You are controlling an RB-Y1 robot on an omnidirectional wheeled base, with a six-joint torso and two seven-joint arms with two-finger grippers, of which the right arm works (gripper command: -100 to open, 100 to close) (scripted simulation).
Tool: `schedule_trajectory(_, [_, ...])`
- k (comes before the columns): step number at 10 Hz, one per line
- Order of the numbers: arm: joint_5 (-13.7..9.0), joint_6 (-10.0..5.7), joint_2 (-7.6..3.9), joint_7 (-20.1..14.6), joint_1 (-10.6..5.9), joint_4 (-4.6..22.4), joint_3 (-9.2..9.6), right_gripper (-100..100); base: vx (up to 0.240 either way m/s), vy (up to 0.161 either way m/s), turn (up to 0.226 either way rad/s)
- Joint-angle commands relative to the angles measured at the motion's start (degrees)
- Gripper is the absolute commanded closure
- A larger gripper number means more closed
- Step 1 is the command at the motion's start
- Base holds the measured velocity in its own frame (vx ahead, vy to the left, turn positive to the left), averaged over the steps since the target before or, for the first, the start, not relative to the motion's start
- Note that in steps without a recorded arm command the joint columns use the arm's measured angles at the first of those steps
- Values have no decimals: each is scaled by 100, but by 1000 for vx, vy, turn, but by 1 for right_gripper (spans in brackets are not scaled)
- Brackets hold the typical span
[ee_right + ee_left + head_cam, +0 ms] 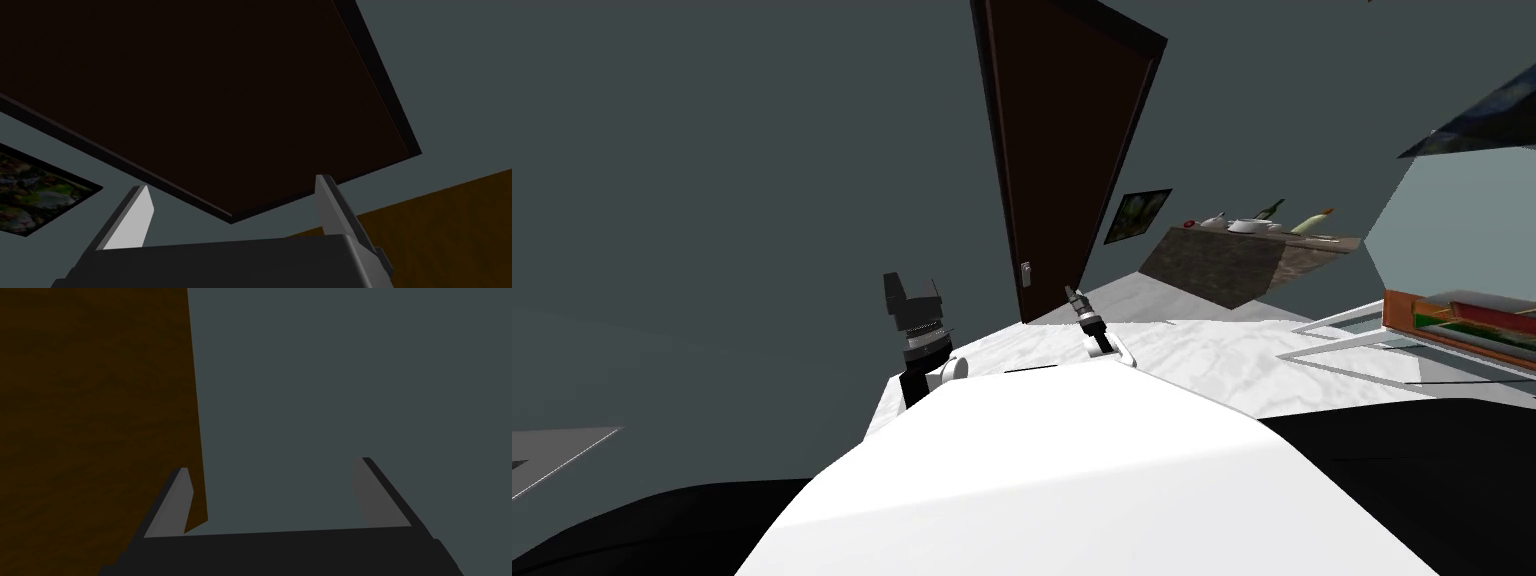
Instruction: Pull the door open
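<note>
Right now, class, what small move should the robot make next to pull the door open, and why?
Probably drive the base forward, toward the door with the small light handle. The right end effector's fingers stand open, aimed at the dark door, while the handle lies still well ahead, not yet gripped.

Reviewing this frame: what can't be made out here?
Door handle: tiny in head view, shape unreadable.
Door: very dark in head view; latched or ajar unclear.
Shelf items: too small in head view to name.
Upper-right picture: cut off by head view's right edge.
</note>
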Motion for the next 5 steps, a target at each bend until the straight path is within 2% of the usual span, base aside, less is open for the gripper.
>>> schedule_trajectory(1, [103, -10, -24, 225, -132, 242, 2, -100, 104, 48, 73])
schedule_trajectory(5, [339, -24, -112, 709, -446, 791, 1, -100, 104, 40, 71])
